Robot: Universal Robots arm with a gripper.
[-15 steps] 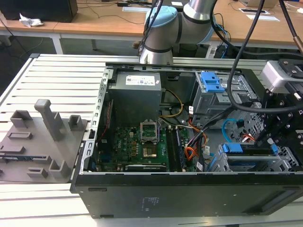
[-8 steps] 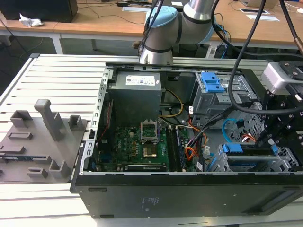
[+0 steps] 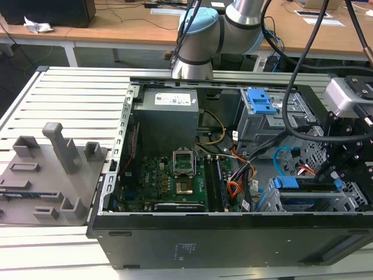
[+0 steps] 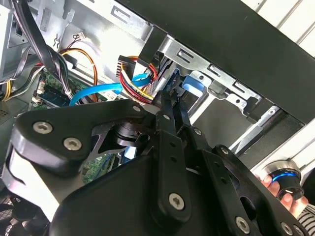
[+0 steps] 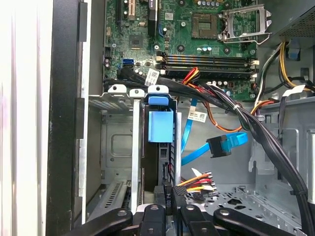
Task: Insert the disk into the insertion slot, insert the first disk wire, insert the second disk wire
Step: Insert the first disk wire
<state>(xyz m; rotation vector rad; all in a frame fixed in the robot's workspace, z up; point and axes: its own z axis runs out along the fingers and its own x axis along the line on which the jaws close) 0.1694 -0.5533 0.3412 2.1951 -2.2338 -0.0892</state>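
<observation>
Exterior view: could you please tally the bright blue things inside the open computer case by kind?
Blue latch: 1
Disk with its blue carrier: 1
Blue flat cable: 1
Total: 3

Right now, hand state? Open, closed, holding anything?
Hand: closed on the black connector of the multicoloured wire, at the end of the disk.
</observation>
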